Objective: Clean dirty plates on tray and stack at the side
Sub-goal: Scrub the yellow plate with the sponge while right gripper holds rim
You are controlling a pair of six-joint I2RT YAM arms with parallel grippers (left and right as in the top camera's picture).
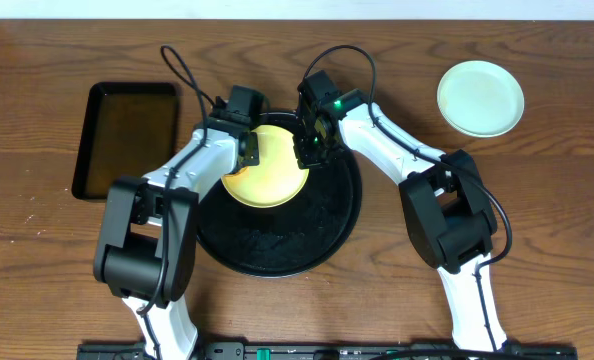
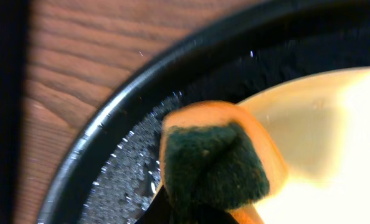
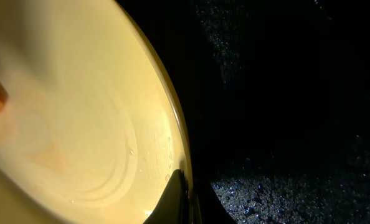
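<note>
looking down from overhead, i see the yellow plate lying on the upper left part of the tray, between both arms. the right gripper pinches the plate's right rim. in the right wrist view one dark finger sits on that rim, so i judge it clamped on the plate. the left gripper is closed around a sponge, orange with a dark green scouring face, pressed at the plate's left edge. a mint plate sits alone on the table at far right, well apart from the tray. a small tray lies at far left.

i judge the yellow plate light, stiff and breakable, and slippery: beads of water cover the tray floor and the plate's surface shines wet. the thin raised rim looks like the only place to grip, and a pinch there could slide off under scrubbing. i can read no brand, label or writing anywhere.
</note>
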